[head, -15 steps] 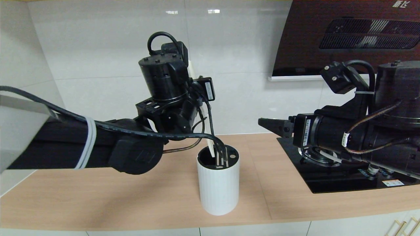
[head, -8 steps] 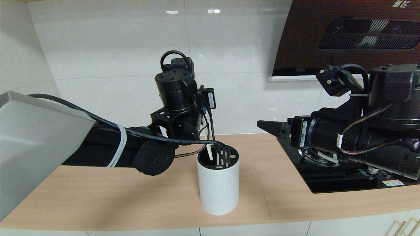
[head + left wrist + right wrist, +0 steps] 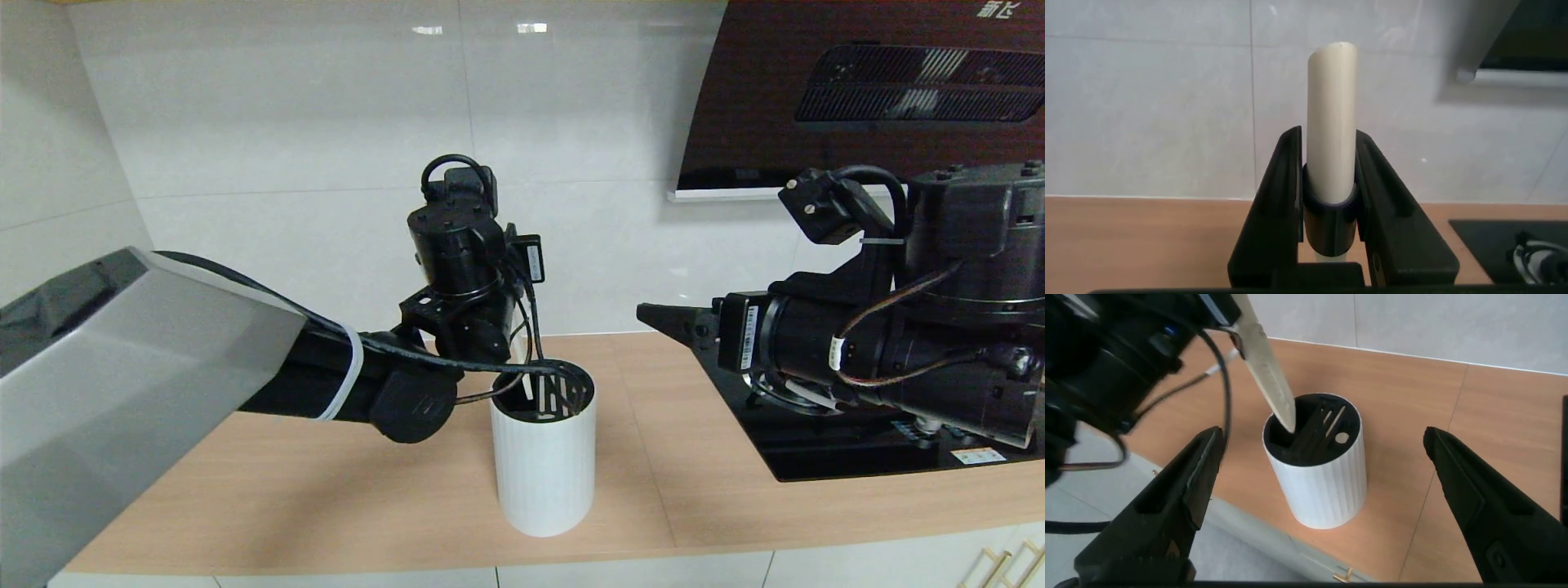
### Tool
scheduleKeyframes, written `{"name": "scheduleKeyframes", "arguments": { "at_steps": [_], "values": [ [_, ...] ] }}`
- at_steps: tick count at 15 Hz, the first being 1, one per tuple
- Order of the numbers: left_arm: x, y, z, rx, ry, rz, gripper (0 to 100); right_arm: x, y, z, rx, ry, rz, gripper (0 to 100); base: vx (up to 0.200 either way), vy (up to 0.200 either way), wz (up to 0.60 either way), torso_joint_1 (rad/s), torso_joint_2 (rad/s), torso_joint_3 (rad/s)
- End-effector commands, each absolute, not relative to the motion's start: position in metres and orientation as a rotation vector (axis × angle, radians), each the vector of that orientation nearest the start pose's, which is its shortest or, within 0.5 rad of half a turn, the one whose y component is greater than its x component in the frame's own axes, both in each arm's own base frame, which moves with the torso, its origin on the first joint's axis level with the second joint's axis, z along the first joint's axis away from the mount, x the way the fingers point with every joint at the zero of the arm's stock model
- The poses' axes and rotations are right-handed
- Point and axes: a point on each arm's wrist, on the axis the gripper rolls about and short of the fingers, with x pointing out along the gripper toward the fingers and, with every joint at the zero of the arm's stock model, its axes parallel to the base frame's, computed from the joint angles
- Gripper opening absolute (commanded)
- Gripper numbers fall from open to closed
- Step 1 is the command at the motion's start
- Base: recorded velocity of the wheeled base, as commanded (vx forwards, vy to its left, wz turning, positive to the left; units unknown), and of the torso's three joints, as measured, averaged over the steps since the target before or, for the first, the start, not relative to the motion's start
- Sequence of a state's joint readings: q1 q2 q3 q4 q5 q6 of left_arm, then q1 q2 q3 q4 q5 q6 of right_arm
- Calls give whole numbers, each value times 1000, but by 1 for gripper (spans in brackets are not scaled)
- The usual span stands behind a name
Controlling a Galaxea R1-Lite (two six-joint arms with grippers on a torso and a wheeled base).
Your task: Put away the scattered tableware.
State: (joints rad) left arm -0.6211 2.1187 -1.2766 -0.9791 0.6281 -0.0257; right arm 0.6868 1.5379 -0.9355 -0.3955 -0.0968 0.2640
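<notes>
In left end effector [image 3: 1331, 144], knife [image 3: 1264, 366], tip inside holder [image 3: 543, 465].

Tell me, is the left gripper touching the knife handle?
Touching. In the left wrist view, the left gripper clamps the cream knife handle between its jaws.

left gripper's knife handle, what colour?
The knife handle is cream; it shows best in the left wrist view.

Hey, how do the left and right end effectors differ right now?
The left end effector is shut on the knife by its cream handle; the right end effector is open and empty. The left sits above the white holder, blade tip inside it; the right is off to its side. Both are black.
</notes>
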Motion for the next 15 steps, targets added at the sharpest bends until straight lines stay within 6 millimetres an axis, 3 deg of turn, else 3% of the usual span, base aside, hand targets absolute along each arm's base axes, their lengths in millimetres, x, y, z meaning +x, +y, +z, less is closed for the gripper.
{"name": "scheduleKeyframes", "arguments": {
  "at_steps": [1, 5, 15],
  "values": [
    [356, -239, 184, -100, -102, 5, 0, 216, 174, 241, 176, 272, 558, 100, 0, 0, 0, 0, 0, 0],
    [357, -247, 172, -98, -100, -9, 0, 216, 174, 242, 176, 270, 557, 100, 0, 0, 0, 0, 0, 0],
    [343, -263, 106, -24, 7, -38, 0, 215, 172, 244, 179, 261, 555, 100, 0, 0, 0, 0, 0, 0]
  ]
}}
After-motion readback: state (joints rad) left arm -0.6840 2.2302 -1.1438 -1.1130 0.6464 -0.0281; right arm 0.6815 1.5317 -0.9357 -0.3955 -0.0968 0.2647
